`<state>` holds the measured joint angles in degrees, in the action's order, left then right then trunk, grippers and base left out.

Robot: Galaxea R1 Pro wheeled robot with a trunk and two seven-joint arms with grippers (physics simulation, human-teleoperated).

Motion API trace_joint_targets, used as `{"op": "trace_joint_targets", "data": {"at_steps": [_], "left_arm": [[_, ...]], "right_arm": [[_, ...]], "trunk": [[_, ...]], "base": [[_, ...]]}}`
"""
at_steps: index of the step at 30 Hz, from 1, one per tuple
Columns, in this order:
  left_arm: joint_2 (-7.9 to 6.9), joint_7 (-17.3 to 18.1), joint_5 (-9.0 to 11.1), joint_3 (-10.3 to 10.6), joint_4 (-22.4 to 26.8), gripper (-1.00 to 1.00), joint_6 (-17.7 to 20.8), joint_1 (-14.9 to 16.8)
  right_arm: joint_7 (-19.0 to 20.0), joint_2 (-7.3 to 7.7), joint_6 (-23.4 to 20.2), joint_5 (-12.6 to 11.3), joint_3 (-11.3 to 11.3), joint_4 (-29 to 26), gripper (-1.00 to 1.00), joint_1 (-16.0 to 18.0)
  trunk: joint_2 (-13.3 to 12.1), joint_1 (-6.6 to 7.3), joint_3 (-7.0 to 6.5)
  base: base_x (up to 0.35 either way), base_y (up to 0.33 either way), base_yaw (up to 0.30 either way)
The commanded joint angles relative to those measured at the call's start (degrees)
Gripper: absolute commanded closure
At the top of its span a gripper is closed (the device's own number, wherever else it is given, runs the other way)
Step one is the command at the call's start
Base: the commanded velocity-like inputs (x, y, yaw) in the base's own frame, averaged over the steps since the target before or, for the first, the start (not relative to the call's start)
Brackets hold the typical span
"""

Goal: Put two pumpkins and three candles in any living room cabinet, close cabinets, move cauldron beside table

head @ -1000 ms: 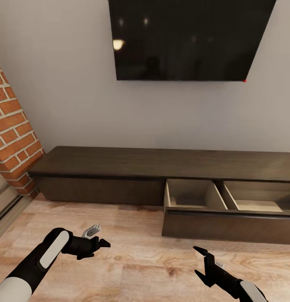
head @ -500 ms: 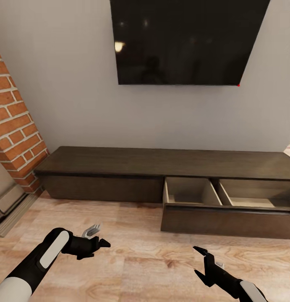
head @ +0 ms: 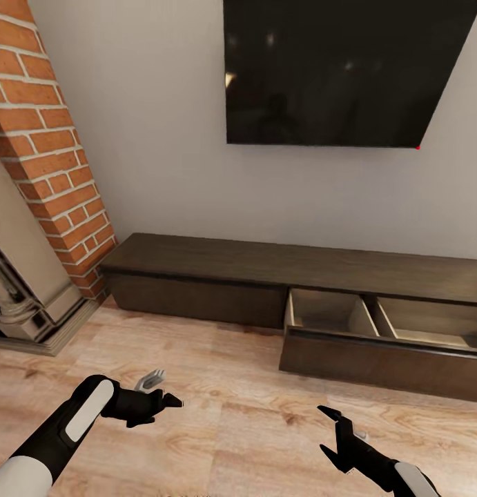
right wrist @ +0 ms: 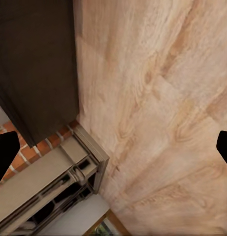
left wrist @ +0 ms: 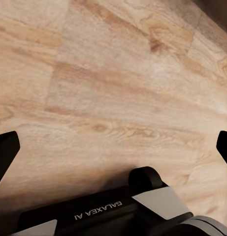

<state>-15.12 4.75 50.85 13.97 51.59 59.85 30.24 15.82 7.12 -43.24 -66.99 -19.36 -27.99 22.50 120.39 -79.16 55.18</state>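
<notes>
Cabinet right drawer pulled out. Left end effector and right end effector both released, empty, above plank floor.

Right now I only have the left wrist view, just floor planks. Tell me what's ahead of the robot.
Observer: The long dark cabinet stands against the wall, under a black screen.
Operator: Report its drawers.
Observer: One drawer on the right side is pulled out; its pale compartments look bare.
Operator: Give me both hands.
Observer: The left hand and right hand are open and hold nothing, above the floor.
Operator: Name what's to the left.
Observer: A brick column above a fireplace surround.
</notes>
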Motion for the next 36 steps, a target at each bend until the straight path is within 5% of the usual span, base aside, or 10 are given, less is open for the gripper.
{"op": "trace_joint_targets", "data": {"at_steps": [1, 36], "left_arm": [[0.00, 0.00, -0.07, 0.00, 0.00, -1.00, 0.00, 0.00], [-0.34, 0.00, -0.14, 0.09, -0.05, -1.00, -0.08, 0.00]], "right_arm": [[0.00, 0.00, 0.00, 0.02, 0.01, 0.00, -1.00, 0.00], [-0.53, -0.16, 0.36, 0.54, 0.46, -0.31, -1.00, 0.00]], "trunk": [[-0.42, 0.23, -0.18], [-14.45, 7.91, -6.47]], "base": [[-0.022, 0.000, 0.291], [-0.001, 0.000, 0.293]]}}
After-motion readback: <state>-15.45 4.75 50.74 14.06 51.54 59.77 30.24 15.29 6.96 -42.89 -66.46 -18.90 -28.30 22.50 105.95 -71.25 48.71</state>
